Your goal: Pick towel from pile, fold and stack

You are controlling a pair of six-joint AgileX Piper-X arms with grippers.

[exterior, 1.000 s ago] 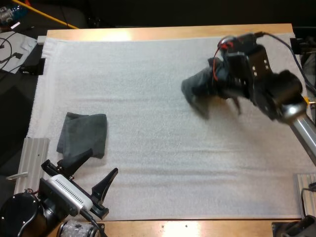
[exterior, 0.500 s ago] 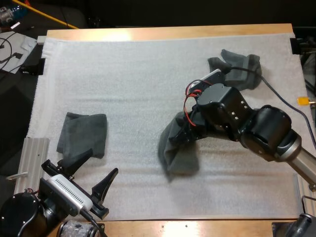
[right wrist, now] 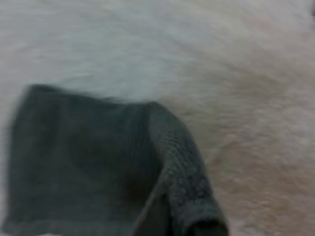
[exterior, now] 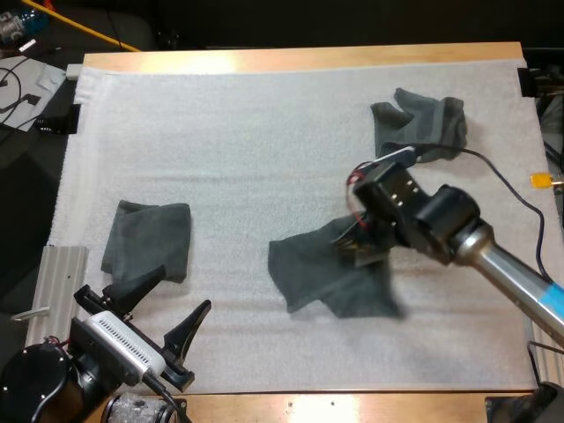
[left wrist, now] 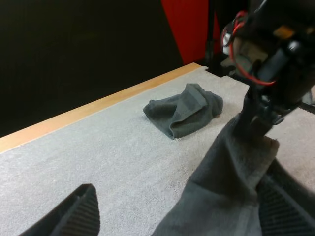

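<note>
A dark grey-green towel (exterior: 328,275) lies partly spread on the middle of the white mat (exterior: 238,132). My right gripper (exterior: 361,244) is shut on its far right edge, which rises off the mat. From the left wrist view the same towel (left wrist: 231,182) climbs up into the right gripper (left wrist: 261,110). A crumpled towel (exterior: 421,125) sits at the far right, and it lies near the table's far edge (left wrist: 184,109). A folded towel (exterior: 147,240) rests at the left. My left gripper (exterior: 186,287) stands open just in front of it. The held towel (right wrist: 93,172) drapes close under the right wrist camera.
A ribbed metal block (exterior: 58,286) sits at the mat's left edge beside my left arm. The wooden table edge (exterior: 300,58) runs along the far side. Bare mat stretches between the folded towel and the spread one.
My right gripper has carried a towel from the crumpled pile at the far right down to the middle of the mat, where it now spreads out. The left arm has stayed still.
</note>
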